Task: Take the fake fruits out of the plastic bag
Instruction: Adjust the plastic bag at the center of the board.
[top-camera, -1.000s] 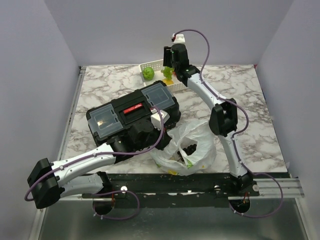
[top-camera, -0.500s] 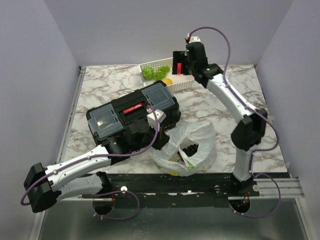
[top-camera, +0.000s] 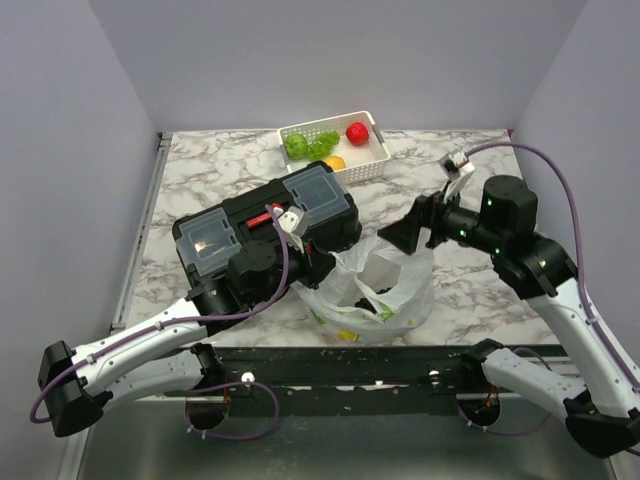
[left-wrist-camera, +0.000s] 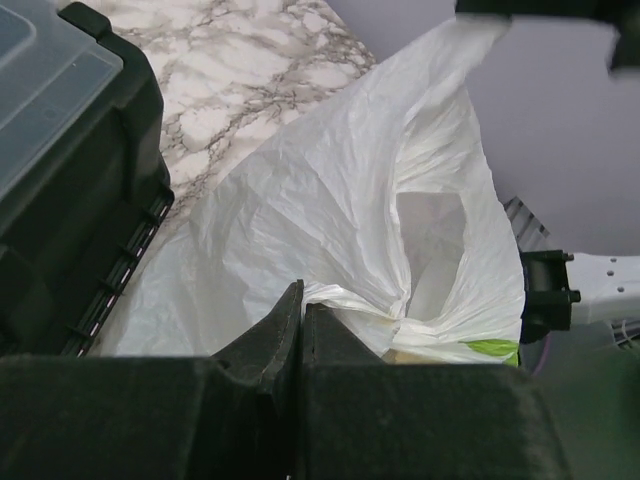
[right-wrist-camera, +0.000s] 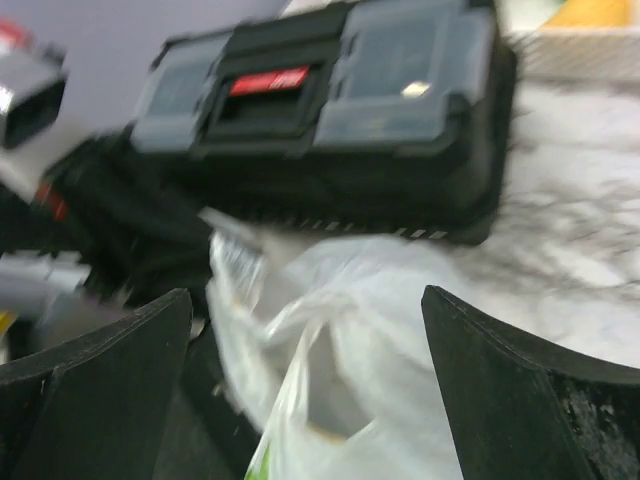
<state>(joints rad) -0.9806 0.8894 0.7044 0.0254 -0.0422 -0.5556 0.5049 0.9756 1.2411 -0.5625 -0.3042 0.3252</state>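
The white crinkly plastic bag (top-camera: 385, 285) lies near the table's front edge, mouth open, with dark and yellow-green shapes inside. My left gripper (top-camera: 318, 268) is shut on the bag's left rim, and the left wrist view shows its tips (left-wrist-camera: 302, 296) pinching a fold of the bag (left-wrist-camera: 330, 200). My right gripper (top-camera: 402, 236) hovers open just above the bag's right side, with nothing between its fingers (right-wrist-camera: 520, 380); the bag (right-wrist-camera: 400, 320) lies blurred below them. A red fruit (top-camera: 357, 132), green fruits (top-camera: 308, 146) and a yellow one (top-camera: 335, 162) lie in the white basket (top-camera: 375, 158).
A black toolbox (top-camera: 265, 225) with clear lid compartments stands left of the bag, right behind my left gripper, and also shows as toolbox (left-wrist-camera: 60, 180) and toolbox (right-wrist-camera: 330, 110). The basket sits at the table's far edge. Grey walls enclose the marble table (top-camera: 480, 300).
My right arm swung from over the basket back toward the bag, its gripper now wide open. A red fruit now lies in the basket. The left gripper kept its hold and lifted the rim slightly.
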